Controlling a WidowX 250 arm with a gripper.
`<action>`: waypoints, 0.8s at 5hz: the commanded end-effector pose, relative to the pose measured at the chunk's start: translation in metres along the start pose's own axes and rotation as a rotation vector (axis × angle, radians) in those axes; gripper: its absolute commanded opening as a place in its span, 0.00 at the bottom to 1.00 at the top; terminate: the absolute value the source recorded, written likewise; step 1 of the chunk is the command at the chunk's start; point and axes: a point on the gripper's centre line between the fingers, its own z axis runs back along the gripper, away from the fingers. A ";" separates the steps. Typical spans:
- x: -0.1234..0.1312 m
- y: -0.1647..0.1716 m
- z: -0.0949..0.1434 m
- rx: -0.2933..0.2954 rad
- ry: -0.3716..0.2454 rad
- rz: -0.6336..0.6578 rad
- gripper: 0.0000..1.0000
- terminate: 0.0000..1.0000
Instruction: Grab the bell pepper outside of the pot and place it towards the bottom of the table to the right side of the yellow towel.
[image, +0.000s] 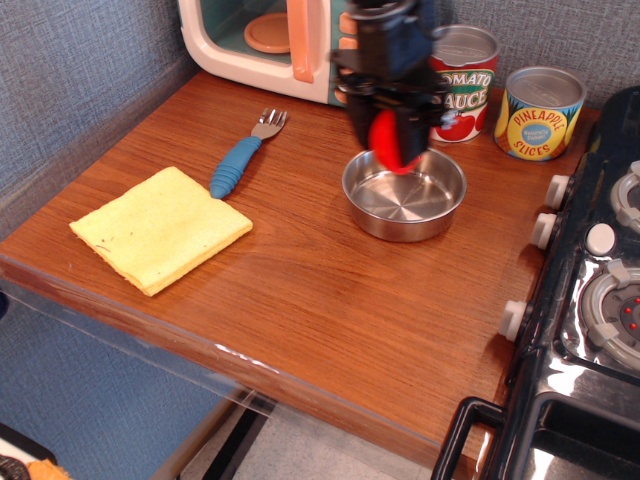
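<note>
step: carry | gripper (393, 140) jaws pinching bell pepper (388, 142), in the air over pot (404, 194) rim at 11 o'clock | next: travel toward 7 o'clock, set down on table (330, 300) front edge right of yellow towel (160, 227)

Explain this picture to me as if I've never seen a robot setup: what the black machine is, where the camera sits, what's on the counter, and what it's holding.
There is one view, from a camera set above the front of the wooden table, looking down at an angle. The black machine reaching in from the top is a robot arm; its end effector is the clamp at the tip. It is shut on the bell pepper, a small red toy piece, lifted above the pot, which looks empty. On the table lie a yellow towel at the left and a blue-handled fork beside it. At the back stand a toy microwave, a tomato sauce can and a pineapple slices can. A toy stove fills the right edge.
</note>
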 end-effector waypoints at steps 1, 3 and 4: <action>-0.062 0.022 0.006 0.062 0.090 -0.030 0.00 0.00; -0.106 0.003 -0.026 0.050 0.245 -0.186 0.00 0.00; -0.113 -0.015 -0.034 0.052 0.259 -0.276 0.00 0.00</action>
